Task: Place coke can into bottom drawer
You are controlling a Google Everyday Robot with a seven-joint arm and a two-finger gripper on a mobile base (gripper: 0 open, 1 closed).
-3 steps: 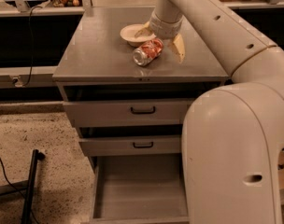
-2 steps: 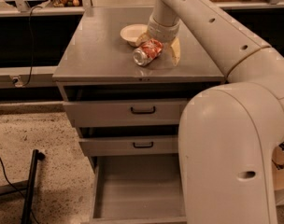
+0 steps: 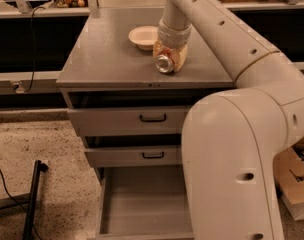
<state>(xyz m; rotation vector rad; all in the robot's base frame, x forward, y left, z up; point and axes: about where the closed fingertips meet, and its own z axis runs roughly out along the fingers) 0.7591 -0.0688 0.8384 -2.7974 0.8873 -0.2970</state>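
- Fingers of the gripper, upper centre of the frame, are now gripping the coke can from both sides, no longer hovering above it.
- The coke can is lying on the desk; the bottom drawer, lower centre, is waiting open.

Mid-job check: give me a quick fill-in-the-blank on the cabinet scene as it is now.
1. The gripper is down at the coke can on the cabinet ____.
2. The can lies on its ____, silver end toward the camera.
3. The bottom drawer is pulled ____.
4. The two upper drawers have ____ handles.
Missing words: top; side; open; black.
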